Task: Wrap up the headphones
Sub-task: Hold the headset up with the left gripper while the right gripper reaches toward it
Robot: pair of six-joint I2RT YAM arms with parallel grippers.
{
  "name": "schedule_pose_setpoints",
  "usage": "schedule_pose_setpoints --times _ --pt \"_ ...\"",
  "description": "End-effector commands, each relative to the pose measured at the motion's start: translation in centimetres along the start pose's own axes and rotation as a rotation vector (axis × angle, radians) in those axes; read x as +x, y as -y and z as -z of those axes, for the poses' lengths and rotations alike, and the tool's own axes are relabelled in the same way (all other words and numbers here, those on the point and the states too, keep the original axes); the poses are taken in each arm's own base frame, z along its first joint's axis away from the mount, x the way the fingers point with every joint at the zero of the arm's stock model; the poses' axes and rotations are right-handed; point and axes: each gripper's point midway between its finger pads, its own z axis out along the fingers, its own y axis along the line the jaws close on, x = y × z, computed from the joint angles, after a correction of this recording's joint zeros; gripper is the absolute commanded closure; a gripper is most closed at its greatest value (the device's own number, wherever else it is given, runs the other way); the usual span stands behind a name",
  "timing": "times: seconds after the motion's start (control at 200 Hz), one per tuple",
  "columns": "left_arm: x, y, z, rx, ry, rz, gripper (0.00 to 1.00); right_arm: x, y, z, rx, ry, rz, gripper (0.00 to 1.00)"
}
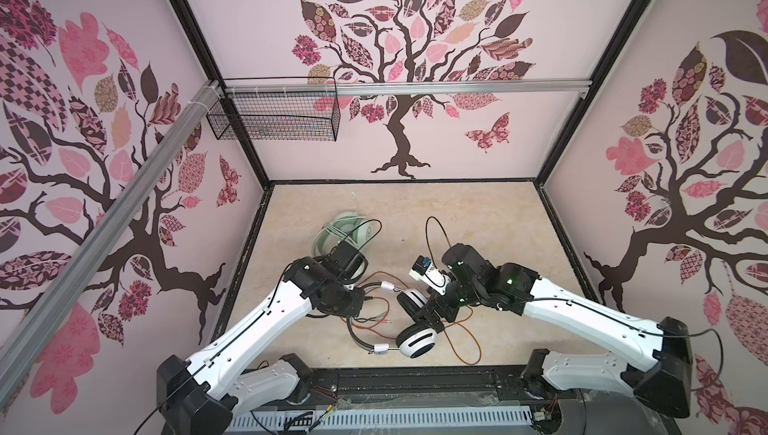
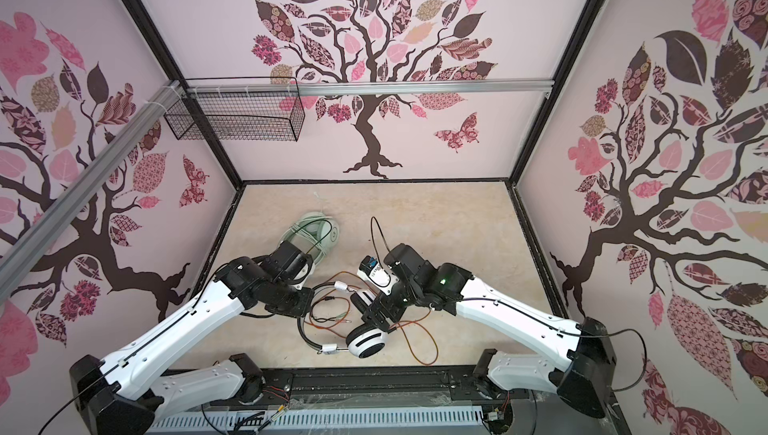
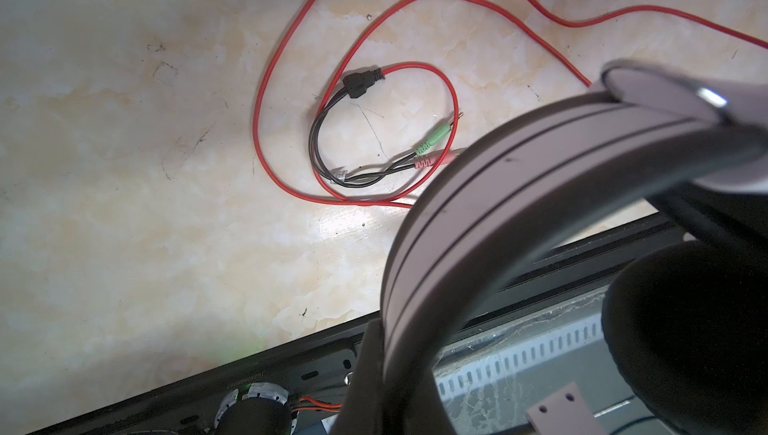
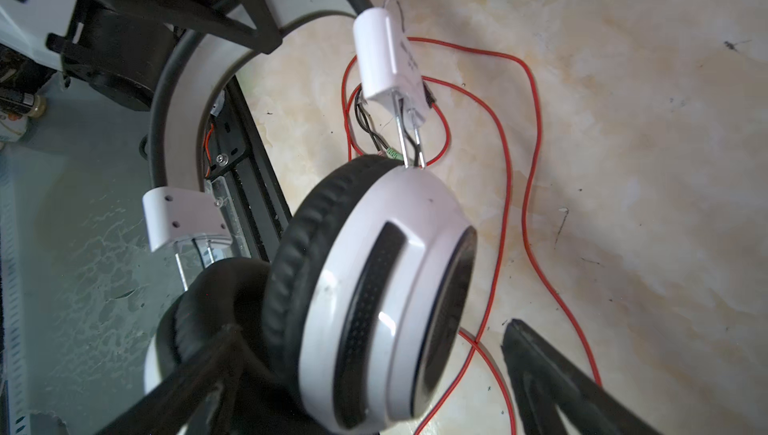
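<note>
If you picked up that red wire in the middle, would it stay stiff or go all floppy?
Probably floppy: the red cable lies in loose curls on the table, so it would likely droop either side of a grip. It looks thin, so probably light. Its plugs would likely dangle and swing, and the white-and-black headphones may tug its other end.

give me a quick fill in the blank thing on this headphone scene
1. The left gripper is shut on the ___ of the white-and-black headphones.
2. The right gripper has its jaws ___.
3. The red cable ends in two plugs, one green and one ___.
4. In both top views the mint-green headphones lie on the ___ half of the table.

Missing words: headband; open; pink; left
</note>
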Motion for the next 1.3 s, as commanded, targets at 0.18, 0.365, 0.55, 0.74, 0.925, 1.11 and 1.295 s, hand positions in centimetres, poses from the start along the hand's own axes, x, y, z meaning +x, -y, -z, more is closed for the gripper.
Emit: schedule_pose_setpoints --times 0.18,0.365,0.55,0.74,0.925,1.11,1.295 --pt "-0.8 2.2 1.2 0.097 0.048 -0.023 1.00 -1.2 1.3 -1.6 0.131 -0.040 -0.012 0.00" --pt "-0.7 2.0 1.1 0.080 0.054 -0.024 1.00 -1.2 2.3 -2.0 0.187 -0.053 -0.023 0.15" --pt "-1.3 1.8 1.0 0.062 0.063 -0.032 1.00 -1.6 2.7 -0.9 0.221 -0.025 -0.037 0.39" --pt "-1.4 1.6 0.4 0.054 0.070 -0.018 0.75 -2.4 3.3 0.7 0.278 0.055 -0.120 0.61" --pt "-1.1 2.0 -0.2 0.069 0.034 -0.019 0.57 -3.3 3.1 1.6 0.280 0.064 -0.134 0.65" --pt "-1.1 1.8 -0.7 0.053 0.014 -0.022 0.56 -4.2 3.0 2.4 0.292 0.071 -0.132 0.64" --pt "-1.2 1.8 -1.1 0.035 0.002 -0.006 0.55 -5.5 2.8 2.9 0.296 0.073 -0.138 0.64"
